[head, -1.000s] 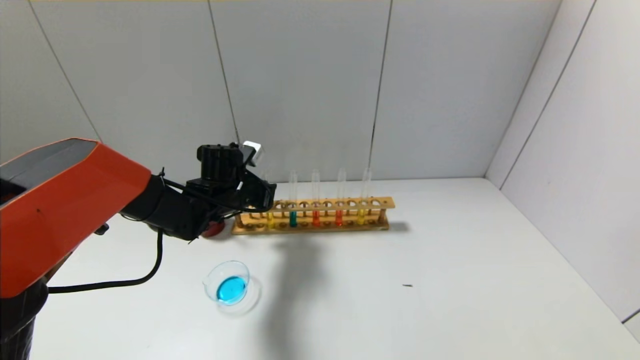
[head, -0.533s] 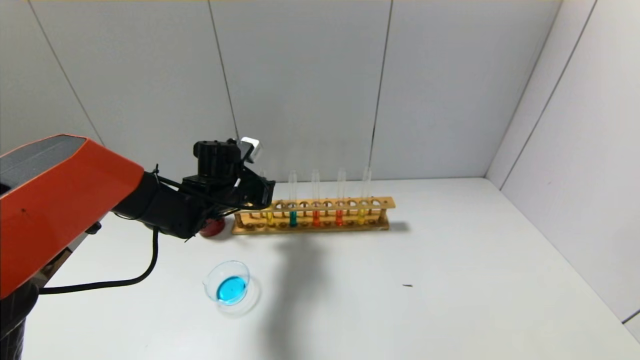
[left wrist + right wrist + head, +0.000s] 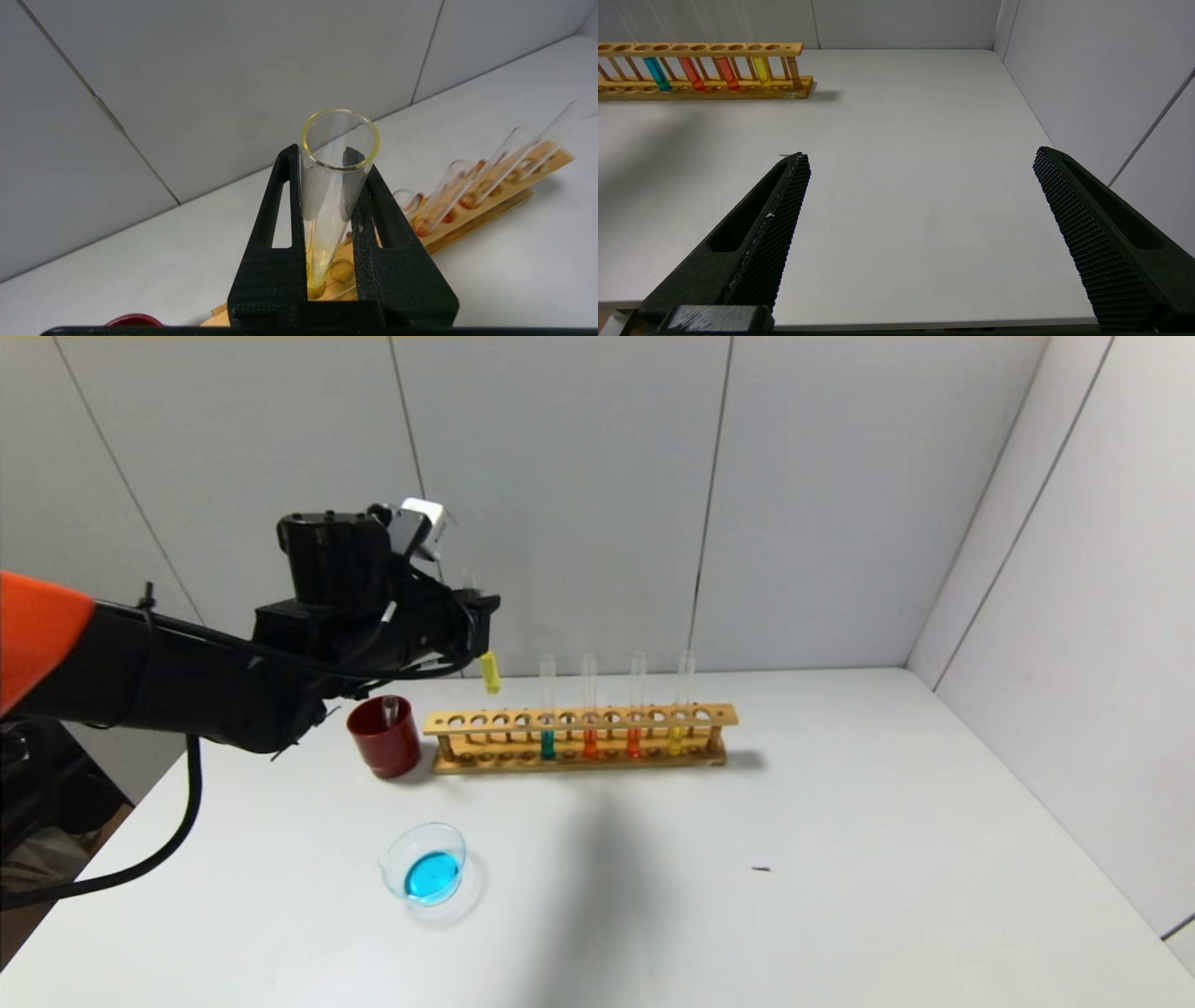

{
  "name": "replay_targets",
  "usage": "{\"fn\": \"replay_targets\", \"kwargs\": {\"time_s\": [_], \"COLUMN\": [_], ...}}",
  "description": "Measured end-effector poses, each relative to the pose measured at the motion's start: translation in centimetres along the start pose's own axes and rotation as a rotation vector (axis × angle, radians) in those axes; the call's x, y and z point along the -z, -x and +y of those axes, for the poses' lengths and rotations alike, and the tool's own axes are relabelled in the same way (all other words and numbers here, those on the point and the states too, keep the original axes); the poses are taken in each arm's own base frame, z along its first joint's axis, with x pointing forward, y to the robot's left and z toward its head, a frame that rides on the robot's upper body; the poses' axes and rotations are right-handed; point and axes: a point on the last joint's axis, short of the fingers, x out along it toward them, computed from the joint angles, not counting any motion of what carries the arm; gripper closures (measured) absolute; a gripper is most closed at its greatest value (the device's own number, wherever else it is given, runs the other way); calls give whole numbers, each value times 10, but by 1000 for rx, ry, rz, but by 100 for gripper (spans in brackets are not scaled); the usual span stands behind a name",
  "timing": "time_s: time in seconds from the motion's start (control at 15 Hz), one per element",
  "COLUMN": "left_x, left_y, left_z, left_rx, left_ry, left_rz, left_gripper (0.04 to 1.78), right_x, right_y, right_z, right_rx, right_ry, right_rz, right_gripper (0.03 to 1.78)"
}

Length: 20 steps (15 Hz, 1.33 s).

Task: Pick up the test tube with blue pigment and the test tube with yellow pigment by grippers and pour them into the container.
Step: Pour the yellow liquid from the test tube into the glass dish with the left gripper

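My left gripper [image 3: 479,616] is shut on the test tube with yellow pigment [image 3: 488,673] and holds it upright in the air, above the left end of the wooden rack [image 3: 579,719]. In the left wrist view the tube [image 3: 334,186] sits between the two black fingers of this gripper [image 3: 329,158]. The container [image 3: 394,851] is a clear glass dish at the front left with a pool of cyan-blue liquid in it. A tube with cyan-blue liquid shows. My right gripper [image 3: 922,156] is open and empty over the bare right part of the table.
A dark red cup [image 3: 383,747] left of the rack holds an empty clear tube [image 3: 390,709]. The rack holds a cyan-blue tube [image 3: 547,743], two orange-red tubes and a second yellow tube [image 3: 674,739]. Walls close in at the back and right.
My left gripper has risen and moved left, lifting the yellow tube out of the rack's left end. The red cup, hidden behind the arm before, now shows.
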Motion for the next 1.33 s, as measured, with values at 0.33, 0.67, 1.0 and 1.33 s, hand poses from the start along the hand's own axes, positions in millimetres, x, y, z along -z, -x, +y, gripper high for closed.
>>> {"fn": "replay_targets", "kwargs": {"time_s": [0.33,0.67,1.0,1.33], "left_x": [-44,-23,6,19], "left_y": [47,101,140,140], "left_z": [-7,10,35,35], "left_rx": [8,52,201,296], "left_ry": [-12,-180,-438,-648], "left_rz": [-100,-40,-22,-39], "left_gripper": [150,150,150,150], "right_x": [0,0,0,0], "right_y": [0,0,0,0], "right_z": [0,0,0,0], "right_rx": [0,0,0,0], "right_ry": [0,0,0,0], "right_rz": [0,0,0,0], "right_gripper": [6,6,6,6]}}
